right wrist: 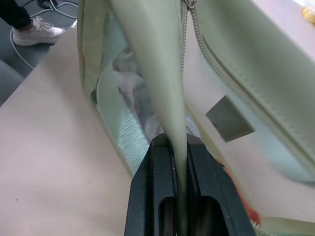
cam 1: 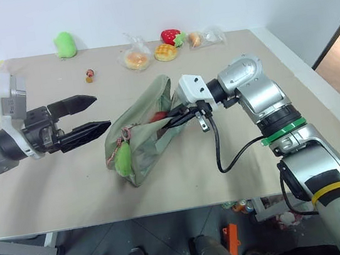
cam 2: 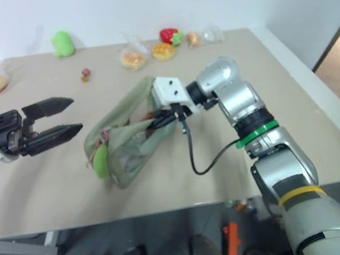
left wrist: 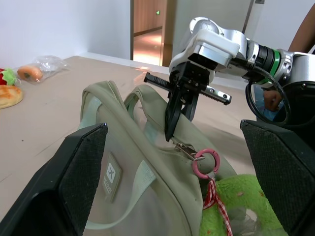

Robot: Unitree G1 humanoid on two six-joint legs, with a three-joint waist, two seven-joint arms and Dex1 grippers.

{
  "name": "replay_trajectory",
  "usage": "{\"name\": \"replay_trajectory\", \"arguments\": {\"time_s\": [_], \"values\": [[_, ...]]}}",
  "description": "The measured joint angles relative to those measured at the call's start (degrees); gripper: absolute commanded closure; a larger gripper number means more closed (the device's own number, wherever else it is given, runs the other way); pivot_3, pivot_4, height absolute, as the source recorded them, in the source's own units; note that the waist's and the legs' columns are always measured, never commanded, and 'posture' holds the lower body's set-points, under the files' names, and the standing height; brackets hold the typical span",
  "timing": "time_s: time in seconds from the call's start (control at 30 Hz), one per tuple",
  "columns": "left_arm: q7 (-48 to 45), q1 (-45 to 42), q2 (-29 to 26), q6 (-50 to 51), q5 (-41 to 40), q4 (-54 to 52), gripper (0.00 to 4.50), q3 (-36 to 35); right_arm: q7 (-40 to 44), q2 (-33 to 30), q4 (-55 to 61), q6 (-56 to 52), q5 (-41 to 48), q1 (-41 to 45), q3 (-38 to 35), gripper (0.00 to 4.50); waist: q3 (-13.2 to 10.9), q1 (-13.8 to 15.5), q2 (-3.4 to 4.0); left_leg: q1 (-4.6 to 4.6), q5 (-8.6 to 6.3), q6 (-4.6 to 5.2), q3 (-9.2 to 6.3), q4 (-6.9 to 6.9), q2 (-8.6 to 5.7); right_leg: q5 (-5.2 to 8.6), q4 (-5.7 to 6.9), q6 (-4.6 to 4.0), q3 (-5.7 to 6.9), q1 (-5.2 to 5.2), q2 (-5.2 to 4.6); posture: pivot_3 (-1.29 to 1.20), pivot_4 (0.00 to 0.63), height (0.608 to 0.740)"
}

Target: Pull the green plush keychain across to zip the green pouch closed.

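Observation:
The green pouch (cam 1: 148, 127) lies mid-table, its top zipper open and something red showing inside. The green plush keychain (cam 1: 124, 160) hangs at the pouch's left end on a pink ring (left wrist: 205, 163) fixed to the zipper pull. My right gripper (cam 1: 169, 123) comes in from the right, pointing down and left. It is shut on the fabric rim (right wrist: 170, 83) of the pouch at the top edge, and the fabric runs between its fingers (right wrist: 147, 196). My left gripper (cam 1: 102, 111) hovers open just left of the pouch, level with the keychain end and touching nothing.
Along the back edge lie a loose bright-green plush blob (cam 1: 65, 44), a small figurine (cam 1: 90, 75), clear packets of toy bread (cam 1: 137, 59), a toy strawberry (cam 1: 171, 36) and another packet (cam 1: 198, 38). The table's front edge (cam 1: 169, 211) runs close below the pouch.

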State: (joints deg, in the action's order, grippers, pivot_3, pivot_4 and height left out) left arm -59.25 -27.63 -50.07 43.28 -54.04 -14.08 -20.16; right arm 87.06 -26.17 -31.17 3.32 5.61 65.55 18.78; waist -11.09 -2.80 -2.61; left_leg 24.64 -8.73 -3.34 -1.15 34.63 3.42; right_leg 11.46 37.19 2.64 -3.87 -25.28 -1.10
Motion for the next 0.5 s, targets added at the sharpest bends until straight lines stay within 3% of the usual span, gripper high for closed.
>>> {"name": "replay_trajectory", "arguments": {"time_s": [0.23,0.5], "values": [[0.16,0.19,0.37,-0.43,-0.01,0.00,0.00,0.05,-2.31,-0.13,0.58,-3.00,0.36,0.92,-1.55,4.43,0.00,0.00,0.00,0.02,0.02,-0.01,0.00,0.03,0.00,-0.03,0.02,0.00,0.00,-0.01,0.00,0.00,0.150,0.740],[0.46,1.52,2.01,-0.99,0.20,-0.05,0.00,0.29,-12.46,-2.25,-5.62,-8.15,-3.28,13.83,-5.15,4.43,-0.02,-0.01,0.04,0.05,0.02,-0.02,0.01,-0.05,0.02,0.01,0.02,-0.06,0.00,-0.11,0.02,0.00,0.150,0.740]]}}
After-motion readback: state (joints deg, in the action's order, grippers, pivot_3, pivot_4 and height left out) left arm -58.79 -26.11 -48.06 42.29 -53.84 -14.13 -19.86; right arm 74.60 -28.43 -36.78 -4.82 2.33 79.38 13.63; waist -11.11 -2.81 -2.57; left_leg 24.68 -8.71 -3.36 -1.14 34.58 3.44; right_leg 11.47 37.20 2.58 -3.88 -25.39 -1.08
